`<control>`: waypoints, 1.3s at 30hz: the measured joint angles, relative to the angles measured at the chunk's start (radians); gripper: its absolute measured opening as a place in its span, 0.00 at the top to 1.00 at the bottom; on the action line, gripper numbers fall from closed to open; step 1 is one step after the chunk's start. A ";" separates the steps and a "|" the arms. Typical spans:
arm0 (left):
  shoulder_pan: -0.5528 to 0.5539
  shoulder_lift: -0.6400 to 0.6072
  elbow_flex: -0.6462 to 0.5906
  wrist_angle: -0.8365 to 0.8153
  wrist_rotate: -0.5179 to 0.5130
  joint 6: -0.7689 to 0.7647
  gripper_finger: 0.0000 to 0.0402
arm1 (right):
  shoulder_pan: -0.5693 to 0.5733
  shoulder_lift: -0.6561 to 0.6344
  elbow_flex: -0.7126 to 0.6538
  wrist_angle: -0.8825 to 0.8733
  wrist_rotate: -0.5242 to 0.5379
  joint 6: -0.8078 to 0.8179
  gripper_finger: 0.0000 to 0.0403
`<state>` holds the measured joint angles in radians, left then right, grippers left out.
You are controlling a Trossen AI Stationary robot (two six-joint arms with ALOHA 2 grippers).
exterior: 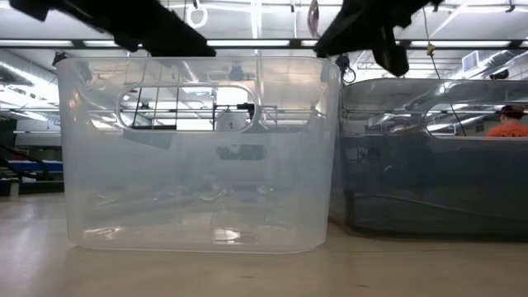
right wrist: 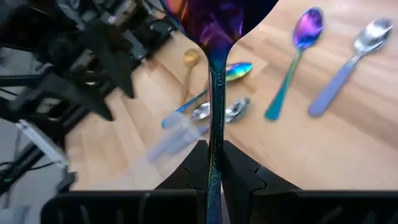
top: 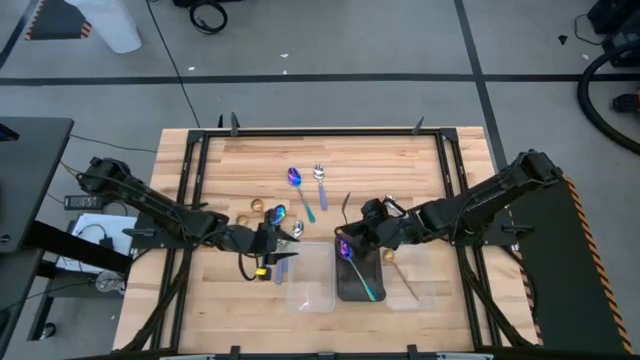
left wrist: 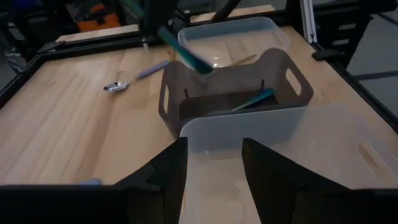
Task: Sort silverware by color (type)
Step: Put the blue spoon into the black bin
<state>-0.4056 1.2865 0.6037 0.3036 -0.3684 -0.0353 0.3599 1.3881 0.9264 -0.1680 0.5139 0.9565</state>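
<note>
Iridescent spoon [right wrist: 214, 37] upright in right gripper [right wrist: 212, 163], bowl up

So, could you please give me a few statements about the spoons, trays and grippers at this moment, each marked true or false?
1. The right gripper is shut on an iridescent spoon. True.
2. The left gripper holds a gold spoon. False: its fingers are open and hold nothing.
3. The dark tray stands between two clear trays. True.
4. All spoons are already in trays. False: several still lie on the table, including a silver spoon.
5. The held spoon hangs over the table's far edge. False: it is above the dark tray.
</note>
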 joint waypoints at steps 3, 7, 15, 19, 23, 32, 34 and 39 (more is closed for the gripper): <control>-0.017 0.000 -0.061 0.071 0.002 -0.002 0.60 | 0.019 0.021 0.052 -0.098 -0.017 0.075 0.92; -0.033 -0.014 -0.139 0.165 0.002 -0.015 0.60 | 0.034 0.089 0.125 -0.223 -0.072 0.179 0.92; -0.042 -0.053 -0.237 0.176 0.002 -0.072 0.60 | 0.034 0.278 0.351 -0.484 -0.231 0.295 0.92; -0.058 -0.073 -0.275 0.183 0.002 -0.110 0.60 | 0.034 0.359 0.457 -0.607 -0.305 0.330 0.92; -0.065 -0.086 -0.307 0.189 0.002 -0.137 0.60 | 0.034 0.412 0.536 -0.741 -0.369 0.378 0.92; -0.065 -0.086 -0.317 0.158 -0.001 -0.164 0.60 | 0.031 0.487 0.560 -0.833 -0.489 0.440 0.92; -0.064 -0.086 -0.317 0.140 -0.001 -0.164 0.60 | 0.029 0.504 0.560 -0.835 -0.513 0.440 0.92; -0.057 -0.086 -0.317 0.121 -0.001 -0.165 0.60 | 0.011 0.552 0.559 -0.839 -0.554 0.419 0.92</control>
<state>-0.4630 1.2003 0.2863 0.4250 -0.3695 -0.1999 0.3712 1.9399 1.4857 -1.0073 -0.0402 1.3751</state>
